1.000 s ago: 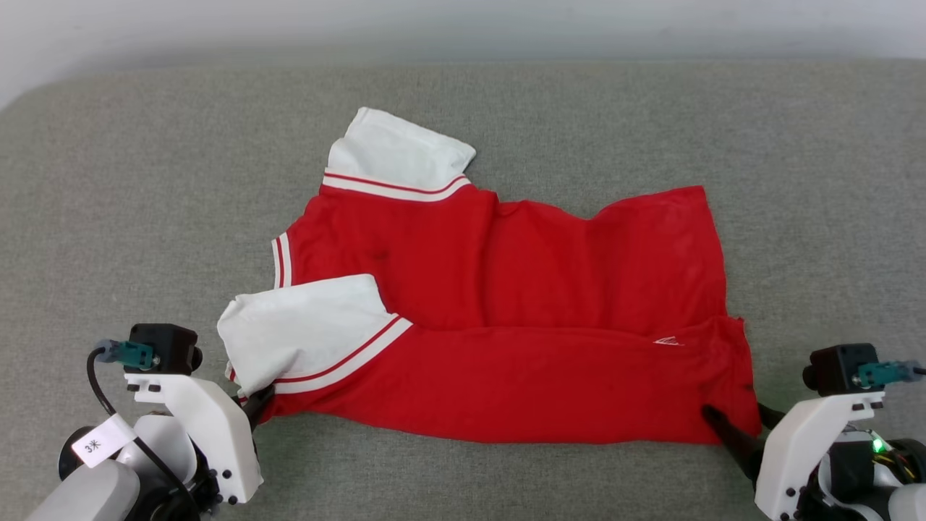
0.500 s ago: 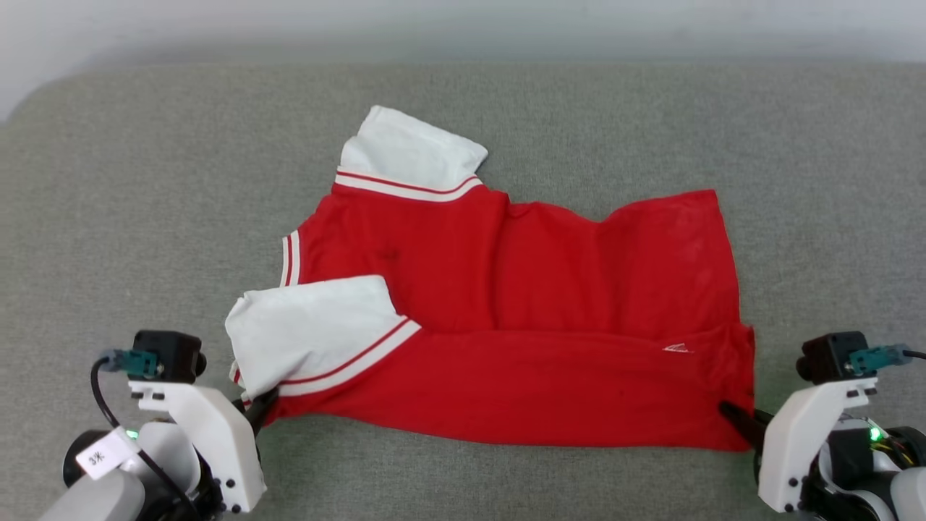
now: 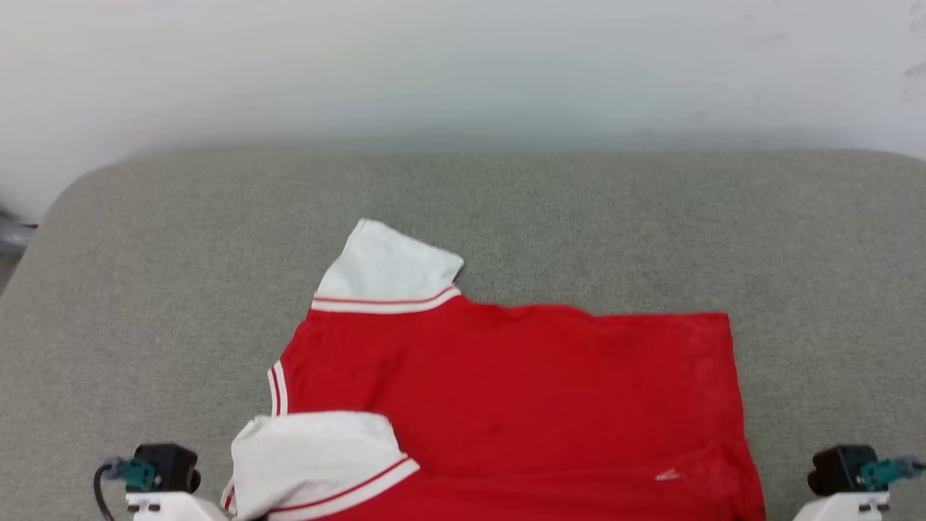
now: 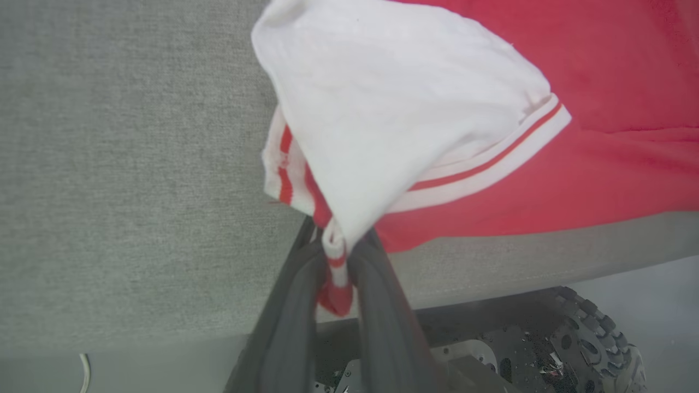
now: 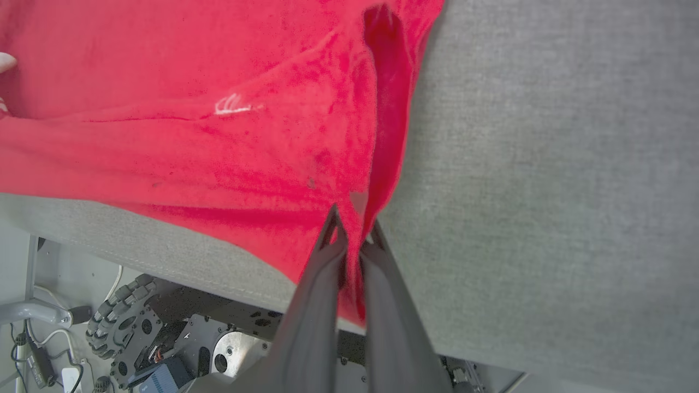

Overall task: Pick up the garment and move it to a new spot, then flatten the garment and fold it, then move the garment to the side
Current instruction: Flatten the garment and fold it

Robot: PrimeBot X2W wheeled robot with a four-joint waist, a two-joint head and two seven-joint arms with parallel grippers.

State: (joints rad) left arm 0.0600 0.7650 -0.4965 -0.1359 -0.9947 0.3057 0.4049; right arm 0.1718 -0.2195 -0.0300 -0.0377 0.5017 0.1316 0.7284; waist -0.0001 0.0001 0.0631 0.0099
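The garment lies mostly flat on the grey surface, its near edge at the rim, left hand pinched shut on striped trim, right hand clamped on the red hem corner, so folding and the sideways move seemingly remain.

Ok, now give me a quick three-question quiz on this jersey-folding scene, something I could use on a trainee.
1. True or false: the left gripper and the right gripper are both shut on the garment.
2. Multiple choice: what does the right gripper pinch? A) a red corner of the garment; B) a white sleeve; C) nothing.
3. Short answer: what does the garment lie on?

Key: 1 true; 2 A; 3 a grey padded surface.
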